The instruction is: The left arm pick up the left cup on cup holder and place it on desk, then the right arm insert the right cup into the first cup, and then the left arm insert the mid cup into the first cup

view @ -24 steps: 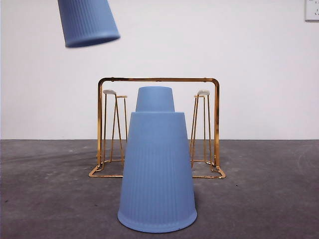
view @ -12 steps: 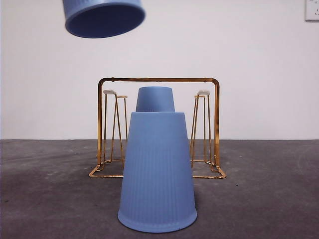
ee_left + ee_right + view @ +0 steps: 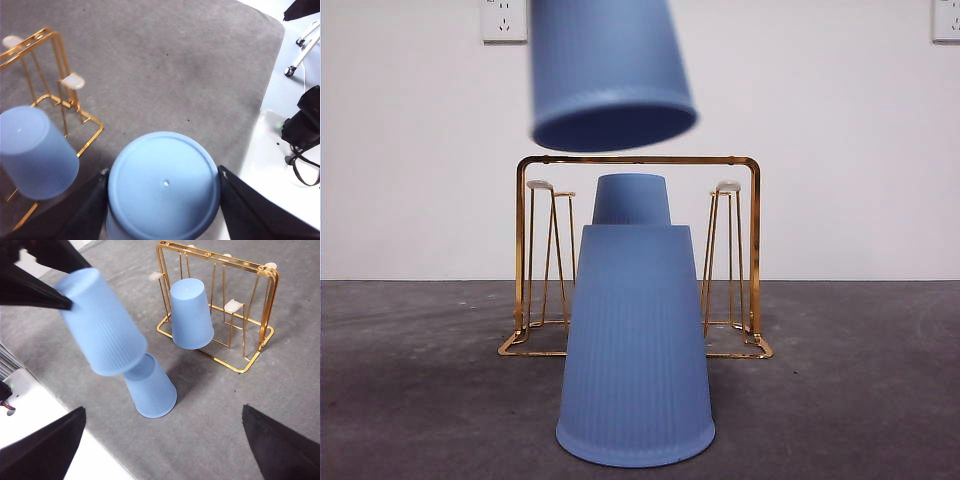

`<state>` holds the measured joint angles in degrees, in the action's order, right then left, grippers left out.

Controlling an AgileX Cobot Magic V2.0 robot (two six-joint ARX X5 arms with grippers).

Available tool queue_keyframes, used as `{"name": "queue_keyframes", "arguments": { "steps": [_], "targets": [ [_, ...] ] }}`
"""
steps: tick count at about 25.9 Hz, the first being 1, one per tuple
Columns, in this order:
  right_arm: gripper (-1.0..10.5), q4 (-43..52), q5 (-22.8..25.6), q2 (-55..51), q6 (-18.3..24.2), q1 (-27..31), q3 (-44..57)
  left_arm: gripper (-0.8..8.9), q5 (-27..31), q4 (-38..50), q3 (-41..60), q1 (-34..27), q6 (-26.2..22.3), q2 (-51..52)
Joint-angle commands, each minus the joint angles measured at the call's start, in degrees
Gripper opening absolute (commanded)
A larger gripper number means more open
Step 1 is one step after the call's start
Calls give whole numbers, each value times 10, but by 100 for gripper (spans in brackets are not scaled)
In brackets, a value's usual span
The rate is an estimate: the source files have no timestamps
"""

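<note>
Hovering mouth-down above the desk cup for stacking, the carried cup sits clamped between the left gripper jaws; the right gripper jaws gape, empty, probably waiting.

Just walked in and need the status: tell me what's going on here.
The left gripper is shut on a blue cup, held mouth down in the air above another blue cup that stands upside down on the desk. A third cup sits on the gold cup holder behind. The right gripper hangs open, holding nothing.
</note>
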<state>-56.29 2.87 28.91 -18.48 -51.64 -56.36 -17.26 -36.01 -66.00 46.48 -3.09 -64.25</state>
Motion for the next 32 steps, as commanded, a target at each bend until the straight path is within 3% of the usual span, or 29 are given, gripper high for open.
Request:
{"name": "queue_keyframes", "arguments": {
  "steps": [1, 23, 28, 32],
  "targets": [
    [494, 5, 2, 2, -6, -4, -3, 290, 10, 18, -12, 13, -11, -21],
    [494, 5, 7, 2, 14, -4, -3, 295, 25, 13, -10, 38, -29, -203],
    [494, 4, 6, 2, 16, -4, -3, 499, 25, 13, -10, 38, -28, -204],
    [494, 6, 6, 2, 10, -4, -3, 511, 27, 7, -11, 37, -15, -163]
  ]
}}
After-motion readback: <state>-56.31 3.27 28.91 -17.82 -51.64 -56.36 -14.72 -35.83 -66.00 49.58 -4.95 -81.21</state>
